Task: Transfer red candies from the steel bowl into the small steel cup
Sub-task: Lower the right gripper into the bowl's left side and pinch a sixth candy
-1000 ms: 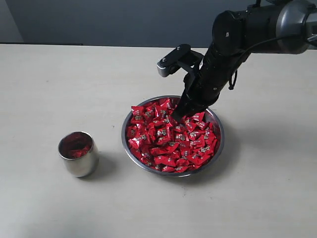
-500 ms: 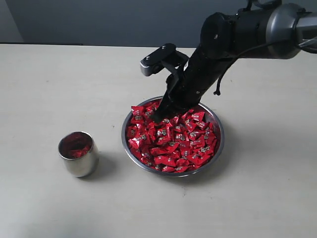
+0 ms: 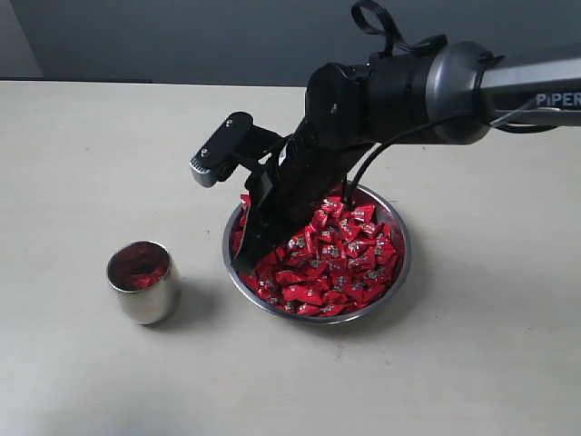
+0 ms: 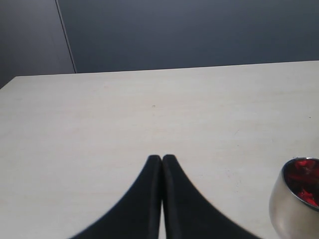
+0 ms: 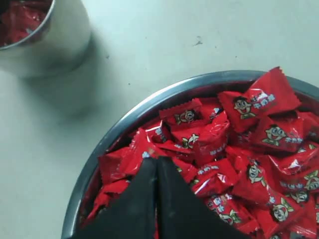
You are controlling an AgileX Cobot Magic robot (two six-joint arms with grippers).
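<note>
The steel bowl [image 3: 402, 259] holds a heap of red candies [image 3: 338, 260] at the table's middle. To its left stands the small steel cup [image 3: 142, 283] with a few red candies inside. My right gripper [image 3: 243, 262] is shut, its tips low over the bowl's left edge, on the side facing the cup. In the right wrist view its fingers [image 5: 156, 160] press together above the candies [image 5: 249, 144] near the rim [image 5: 119, 128]; I see nothing clamped between them. The cup [image 5: 45, 40] lies beyond. My left gripper [image 4: 162, 157] is shut over bare table, the cup [image 4: 294, 204] to one side.
The pale table [image 3: 91, 163] runs back to a dark wall. The right arm's black forearm and wrist camera [image 3: 222, 150] lean across the bowl's left half and hide the candies beneath.
The right arm has swung leftward across the bowl, from near its middle to its left edge, staying shut. The cup and bowl have not moved.
</note>
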